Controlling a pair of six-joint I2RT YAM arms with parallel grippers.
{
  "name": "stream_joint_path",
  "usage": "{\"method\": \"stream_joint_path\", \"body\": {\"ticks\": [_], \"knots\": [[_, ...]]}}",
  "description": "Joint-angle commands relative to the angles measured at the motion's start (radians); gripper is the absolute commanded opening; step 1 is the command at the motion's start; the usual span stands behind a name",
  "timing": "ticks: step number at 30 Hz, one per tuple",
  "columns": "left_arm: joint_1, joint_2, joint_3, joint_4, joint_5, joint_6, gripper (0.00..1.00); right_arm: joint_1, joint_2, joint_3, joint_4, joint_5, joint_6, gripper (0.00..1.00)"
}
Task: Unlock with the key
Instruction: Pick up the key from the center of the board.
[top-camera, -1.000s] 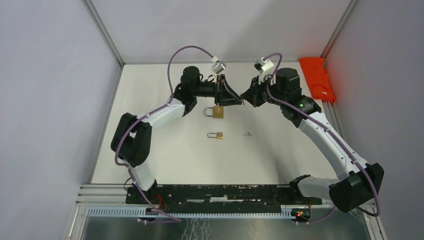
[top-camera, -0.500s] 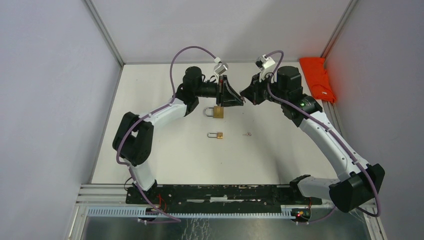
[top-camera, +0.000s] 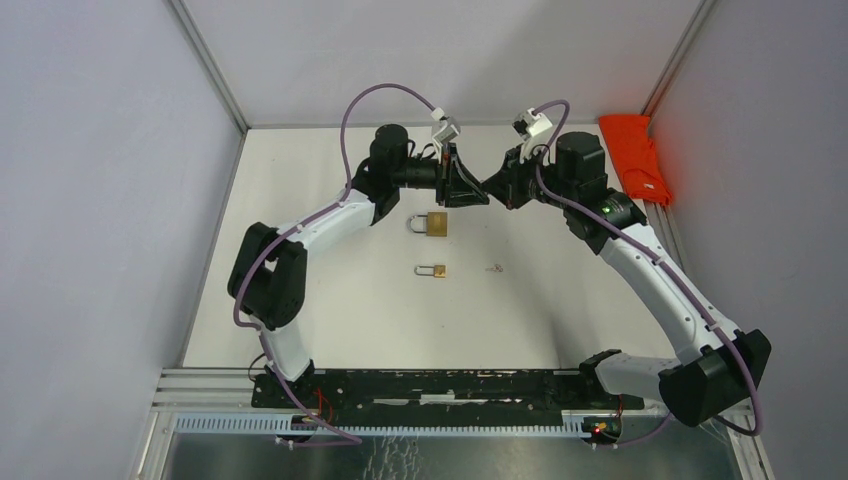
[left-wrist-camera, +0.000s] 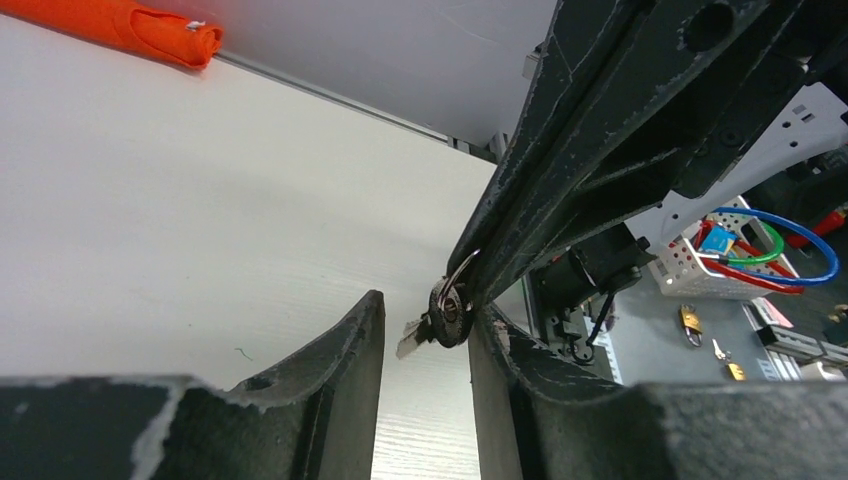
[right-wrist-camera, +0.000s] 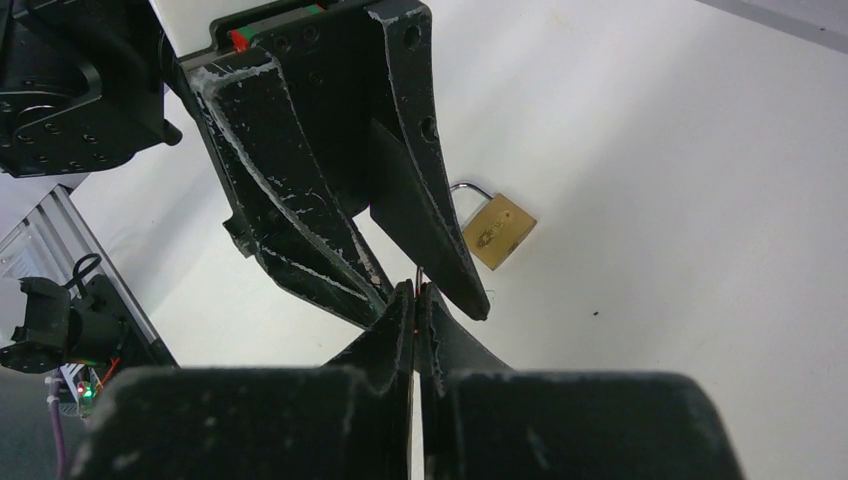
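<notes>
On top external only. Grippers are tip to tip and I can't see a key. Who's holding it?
Observer: The right gripper. The left wrist view shows its tips pinching the key at the head, which has a ring on it.
Operator: Left closed on it?
Observer: No. The left gripper is open, one finger on each side of the key.
Operator: Blade exposed?
Observer: Yes. It sticks out past the right tips toward one of the left fingers, a sliver apart from it.

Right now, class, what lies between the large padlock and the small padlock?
Nothing: bare table separates the large padlock and small padlock, shown in the top view.
</notes>
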Motion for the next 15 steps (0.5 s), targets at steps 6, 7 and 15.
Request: {"method": "stream_joint_path", "body": {"ticks": [6, 7, 15], "knots": [[-0.003, -0.027, -0.004, -0.03, -0.008, 0.068, 0.37, 0.005, -0.024, 0.047, 0.042, 0.041, 0.014, 0.0], [-0.003, -0.03, -0.008, -0.03, -0.009, 0.068, 0.36, 0.006, -0.024, 0.047, 0.041, 0.045, 0.011, 0.0], [-0.003, -0.048, 0.005, -0.145, -0.027, 0.136, 0.21, 0.006, -0.034, 0.026, 0.024, 0.12, -0.012, 0.0]]}}
